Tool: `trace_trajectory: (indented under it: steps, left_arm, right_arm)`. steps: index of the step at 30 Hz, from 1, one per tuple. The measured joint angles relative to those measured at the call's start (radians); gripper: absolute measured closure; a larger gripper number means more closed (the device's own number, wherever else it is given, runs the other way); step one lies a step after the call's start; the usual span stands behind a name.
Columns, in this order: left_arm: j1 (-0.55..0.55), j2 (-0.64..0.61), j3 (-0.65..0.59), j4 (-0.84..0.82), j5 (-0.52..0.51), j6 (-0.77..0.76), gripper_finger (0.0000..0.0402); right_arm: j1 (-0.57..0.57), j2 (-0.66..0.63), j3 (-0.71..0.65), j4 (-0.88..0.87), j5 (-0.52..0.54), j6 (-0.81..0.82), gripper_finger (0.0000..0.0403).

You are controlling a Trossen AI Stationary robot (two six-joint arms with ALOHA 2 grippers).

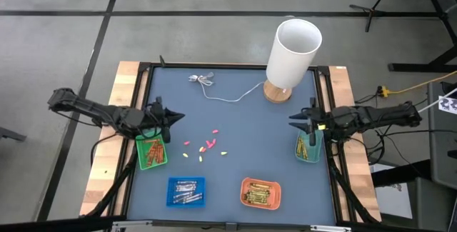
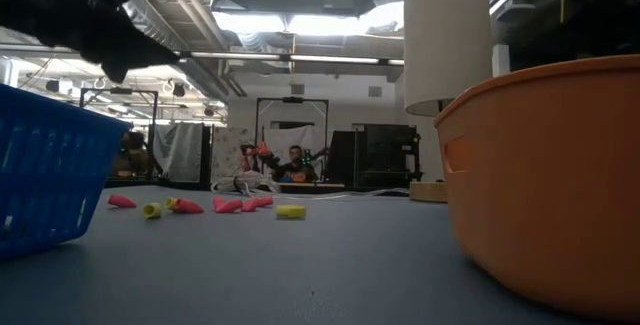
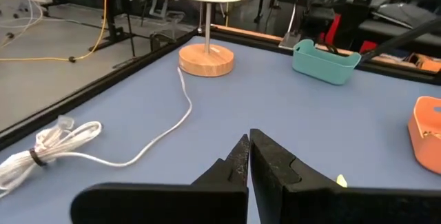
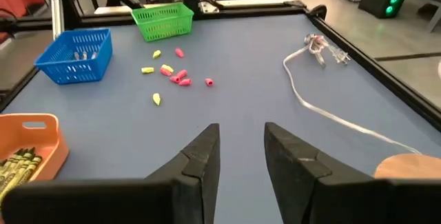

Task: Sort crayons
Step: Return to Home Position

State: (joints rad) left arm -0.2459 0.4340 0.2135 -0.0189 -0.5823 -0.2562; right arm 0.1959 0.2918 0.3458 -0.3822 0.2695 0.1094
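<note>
1. The left tool [image 3: 248, 140] is hovering over the left side of the tabletop [image 1: 243, 132], near the green bin [image 4: 162, 23]. Its fingers are pressing together and gripping nothing.
2. The right tool [image 4: 241, 133] is hanging over the right side, near the teal bin [image 3: 324, 62]. Its fingers are standing a little apart and carrying nothing.
3. Both arms are sitting folded at their own edges with the tools pointing inward. I am reading this as a parked pose that is leaving the middle free, which suggests the sorting is done or nearly done.
4. The crayons [image 4: 17, 163] are lying inside the bins.
   - Yellow-green ones are filling the orange bin [image 4: 52, 145].
   - Grey ones are lying in the blue bin [image 4: 72, 69].
   - Orange ones are lying in the green bin.
   - The colours in the teal bin are not showing clearly.
   - The bins are ringing the near half of the tabletop, probably so that each arm is reaching its own pair.
5. Loose pink and yellow bits [image 4: 180, 79] are lying in the middle, apart from every bin. They are looking like stubby cones rather than sticks, so I cannot tell whether they belong to the job.
6. The table lamp [image 1: 294, 50] is standing on its wooden base [image 1: 275, 93] at the far edge. Its white cable [image 3: 52, 141] is lying coiled to one side, out of the working area.
7. Dark print is showing on the wrappers in the orange bin, but it is too small to read. No brand is legible anywhere.
</note>
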Motion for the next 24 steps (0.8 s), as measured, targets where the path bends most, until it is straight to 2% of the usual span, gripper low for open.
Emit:
trace_trajectory:
  steps: [8,15,24]
  left_arm:
    - [0.0,-0.113,-0.137,0.083,0.0,0.004,0.0401]
    - [0.0,-0.203,-0.199,0.085,0.0,0.006,0.0402]
    - [0.015,-0.291,-0.206,0.129,0.109,0.219,0.0401]
  right_arm:
    - [0.0,-0.121,-0.131,0.103,0.0,-0.001,0.0292]
    - [0.0,-0.204,-0.21,0.16,0.0,-0.009,0.0292]
    - [0.0,-0.262,-0.296,0.308,-0.071,-0.09,0.0292]
